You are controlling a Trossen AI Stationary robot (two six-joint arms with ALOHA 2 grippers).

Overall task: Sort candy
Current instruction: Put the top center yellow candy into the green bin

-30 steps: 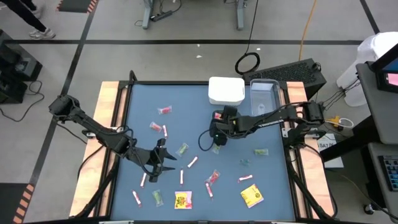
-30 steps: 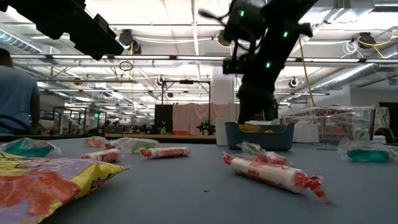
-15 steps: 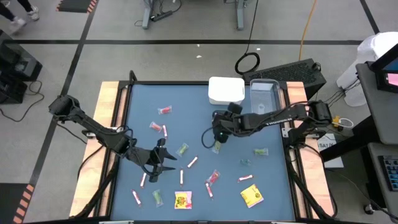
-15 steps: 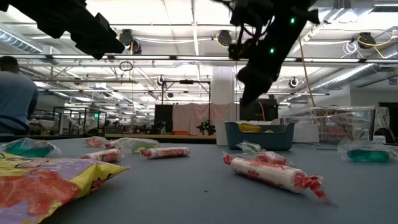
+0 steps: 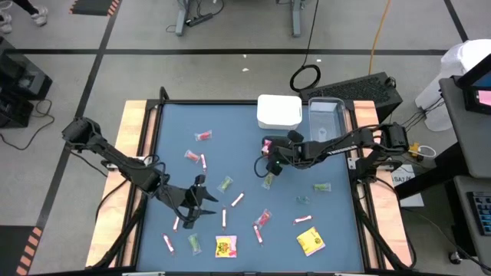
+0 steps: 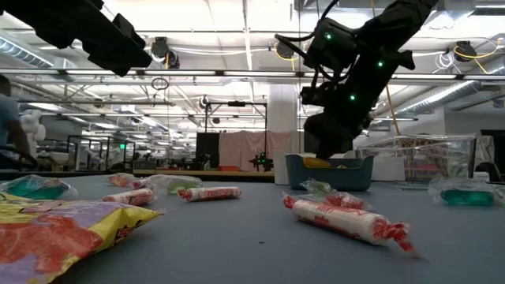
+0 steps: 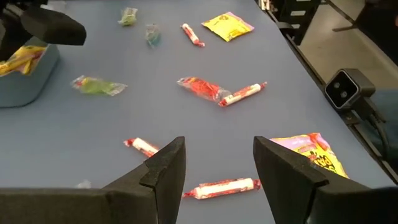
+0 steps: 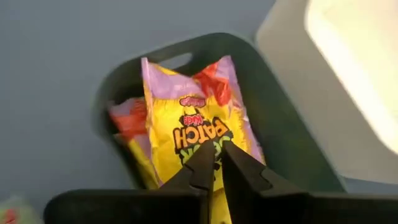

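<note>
Candy lies scattered over the blue table [image 5: 176, 123]: pink-white sticks [image 5: 237, 200], green pieces [image 5: 225, 184], red pieces [image 5: 263, 218] and yellow packets [image 5: 310, 241]. More yellow packets [image 8: 193, 134] lie in the teal container [image 5: 268, 142], which rests on the table beside the white container [image 5: 278, 112]. My right gripper [image 8: 217, 163] is shut and hangs over that teal container [image 6: 327, 172]. My left gripper [image 7: 214, 162] stands open above the table's near left [image 5: 196, 201]. A pink-white stick [image 7: 221, 186] lies on the table below it. My right gripper's shut fingertips point down over a yellow packet [image 8: 186, 140] that lies in the teal container. Whether they touch it, I cannot tell.
A clear container [image 5: 326, 119] stands right of the white one at the far edge. Wooden rails [image 5: 138, 146] run along the table's left and right sides. A big yellow packet [image 6: 63, 225] lies close to the low camera.
My right gripper has drawn back a little toward the table's far right and turned. In the low view it rose, then came down over the teal container.
</note>
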